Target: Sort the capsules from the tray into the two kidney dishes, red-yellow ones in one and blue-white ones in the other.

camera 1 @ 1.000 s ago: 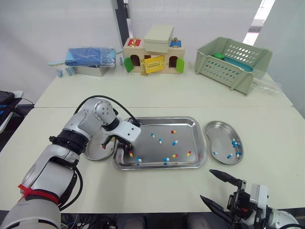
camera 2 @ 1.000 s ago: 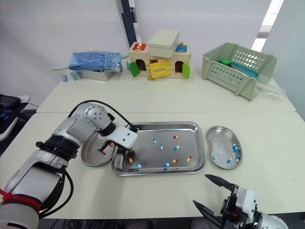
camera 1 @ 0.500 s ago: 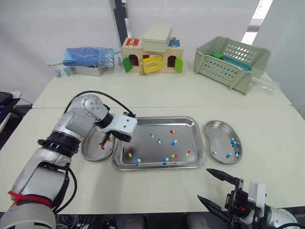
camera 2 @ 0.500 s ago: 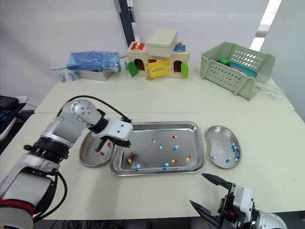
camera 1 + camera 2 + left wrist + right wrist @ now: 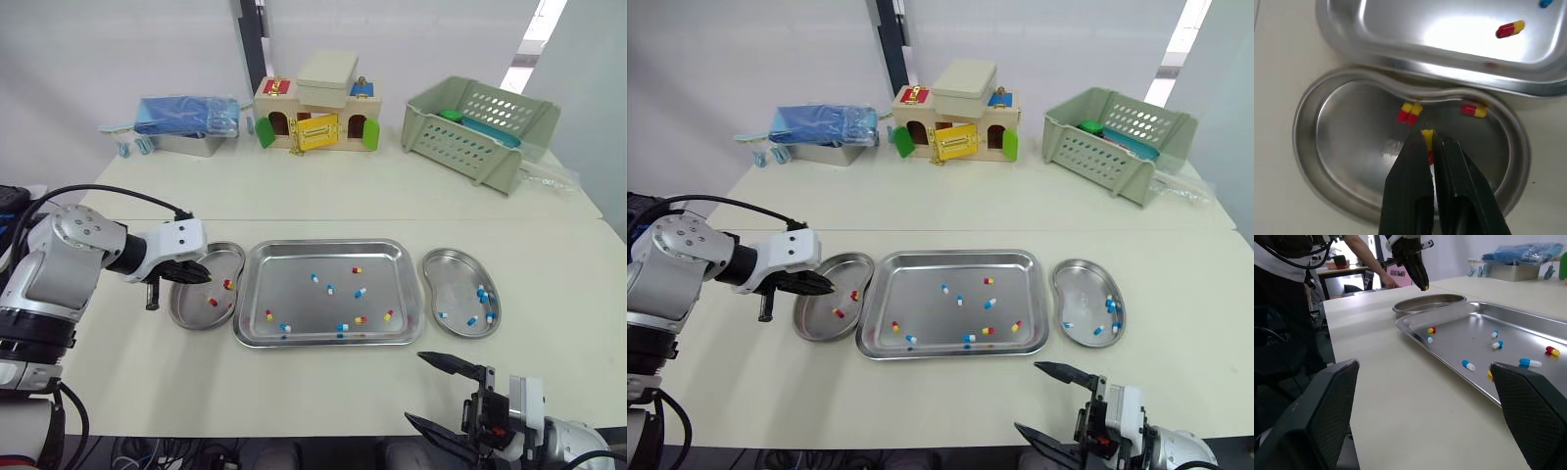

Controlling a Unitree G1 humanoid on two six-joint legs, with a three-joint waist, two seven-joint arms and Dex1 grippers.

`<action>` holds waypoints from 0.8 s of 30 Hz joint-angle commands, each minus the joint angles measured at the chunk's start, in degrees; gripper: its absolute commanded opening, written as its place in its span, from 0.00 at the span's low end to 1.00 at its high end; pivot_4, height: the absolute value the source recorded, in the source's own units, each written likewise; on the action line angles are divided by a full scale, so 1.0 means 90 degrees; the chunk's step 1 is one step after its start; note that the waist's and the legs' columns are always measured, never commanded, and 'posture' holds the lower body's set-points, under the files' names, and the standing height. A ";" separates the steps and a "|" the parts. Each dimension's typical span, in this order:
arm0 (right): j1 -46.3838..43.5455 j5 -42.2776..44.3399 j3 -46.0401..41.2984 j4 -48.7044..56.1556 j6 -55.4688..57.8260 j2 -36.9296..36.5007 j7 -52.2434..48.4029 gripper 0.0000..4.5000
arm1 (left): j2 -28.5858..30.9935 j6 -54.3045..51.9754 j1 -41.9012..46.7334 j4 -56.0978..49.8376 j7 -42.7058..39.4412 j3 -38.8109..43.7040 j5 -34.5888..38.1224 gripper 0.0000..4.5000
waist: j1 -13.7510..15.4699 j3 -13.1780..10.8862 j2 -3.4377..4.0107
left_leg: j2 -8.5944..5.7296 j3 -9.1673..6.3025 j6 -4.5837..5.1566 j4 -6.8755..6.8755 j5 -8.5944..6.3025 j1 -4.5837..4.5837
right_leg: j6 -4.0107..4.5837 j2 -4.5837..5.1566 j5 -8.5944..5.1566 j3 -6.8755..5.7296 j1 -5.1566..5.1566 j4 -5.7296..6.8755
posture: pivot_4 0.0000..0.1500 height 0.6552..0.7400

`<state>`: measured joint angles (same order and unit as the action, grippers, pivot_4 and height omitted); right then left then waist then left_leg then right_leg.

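The steel tray (image 5: 323, 244) holds several loose capsules, among them a blue-white one (image 5: 360, 292) and a red-yellow one (image 5: 388, 315). The left kidney dish (image 5: 189, 309) holds red-yellow capsules (image 5: 227, 285) (image 5: 1473, 110). My left gripper (image 5: 204, 279) hovers over that dish's left side, shut on a red-yellow capsule; in the left wrist view the capsule (image 5: 1427, 133) shows between its tips. The right kidney dish (image 5: 453, 282) holds several blue-white capsules (image 5: 482, 294). My right gripper (image 5: 441, 394) is open at the table's front edge, right of the tray's front corner.
Along the back of the table stand a blue-covered metal box (image 5: 186, 122), a wooden toy house (image 5: 312, 117) and a green basket (image 5: 480, 122). A seam (image 5: 392, 220) crosses the tabletop behind the tray. A person's arm (image 5: 1365, 258) shows beyond the table's left end.
My left gripper drew back leftward from the tray's left edge to the left dish's outer side. A red-yellow capsule it carried is still held between its tips. The right gripper stays put.
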<state>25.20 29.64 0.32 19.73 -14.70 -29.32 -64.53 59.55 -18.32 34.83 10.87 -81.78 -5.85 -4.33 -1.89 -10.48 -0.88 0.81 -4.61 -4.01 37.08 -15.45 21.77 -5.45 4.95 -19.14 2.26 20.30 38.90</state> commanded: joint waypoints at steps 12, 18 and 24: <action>-0.0405 0.0121 0.0041 0.0084 0.0350 -0.0137 -0.0010 1.00 | 0.0082 -0.0297 -0.0453 0.0139 0.0704 0.0106 0.0190 0.01 | 0.0001 0.0000 -0.0001 | 0.0000 0.0001 0.0000 0.0000 0.0000 0.0000 | 0.0000 0.0000 0.0000 0.0000 0.0002 0.0001 | 1.00 1.00; -0.0510 0.0167 -0.0024 0.0173 0.0495 -0.0186 0.0071 1.00 | 0.0035 -0.0361 -0.0458 0.0120 0.0821 0.0037 0.0208 0.36 | 0.0001 0.0000 -0.0001 | 0.0000 0.0001 0.0000 0.0000 0.0000 0.0000 | 0.0000 0.0000 0.0000 0.0000 0.0002 0.0002 | 1.00 1.00; -0.0489 0.0203 -0.0078 0.0208 0.0524 -0.0247 0.0090 1.00 | 0.0036 -0.0414 -0.0451 0.0092 0.0857 -0.0007 0.0255 0.80 | 0.0001 0.0000 -0.0001 | 0.0000 0.0001 0.0000 0.0000 0.0000 0.0000 | 0.0000 0.0000 0.0000 0.0000 0.0002 0.0001 | 1.00 1.00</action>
<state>20.74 30.34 0.71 19.35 -9.64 -31.08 -63.65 59.32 -21.97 30.44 12.34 -74.36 -6.47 -2.41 -1.88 -10.48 -0.89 0.81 -4.60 -4.01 37.08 -15.45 21.77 -5.44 4.95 -19.13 2.26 20.32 38.92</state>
